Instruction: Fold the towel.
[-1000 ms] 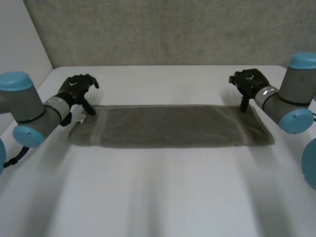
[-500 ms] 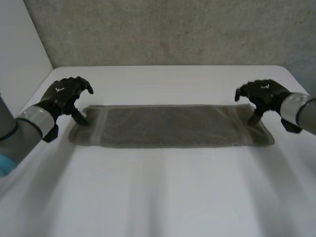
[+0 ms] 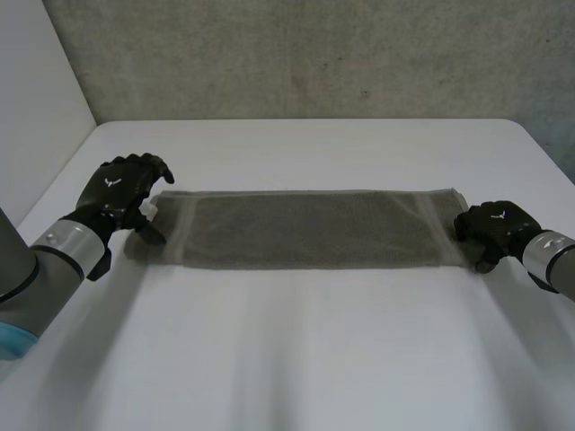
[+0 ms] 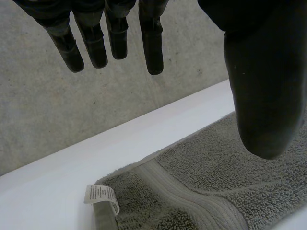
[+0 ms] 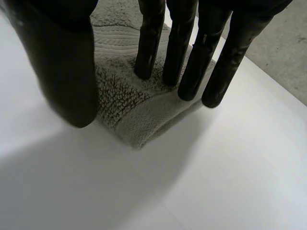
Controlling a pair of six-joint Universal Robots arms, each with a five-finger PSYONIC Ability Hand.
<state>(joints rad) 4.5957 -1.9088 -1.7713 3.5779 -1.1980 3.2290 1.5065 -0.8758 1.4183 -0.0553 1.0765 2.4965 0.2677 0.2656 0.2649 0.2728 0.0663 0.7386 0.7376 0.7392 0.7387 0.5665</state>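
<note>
Left hand [image 3: 121,190], right hand [image 3: 492,230] at towel [image 3: 305,229] ends, white table [image 3: 296,341] around.

White surface [image 3: 296,341] is occupying the lower and middle frame, its far edge running across the upper third. Grey concrete wall [image 3: 305,54] is standing behind it; a pale panel [image 3: 36,90] is bordering the upper left.

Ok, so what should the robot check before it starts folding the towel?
1. The towel lies flat on the table: ok.
2. The right hand is at the towel's near right corner, fingers on the cloth: ok.
3. The right hand pinches that corner: not ok, thumb apart.
4. The left hand grips the left end: not ok, fingers straight above it.
5. The left thumb touches cloth: not ok, thumb above it.
</note>
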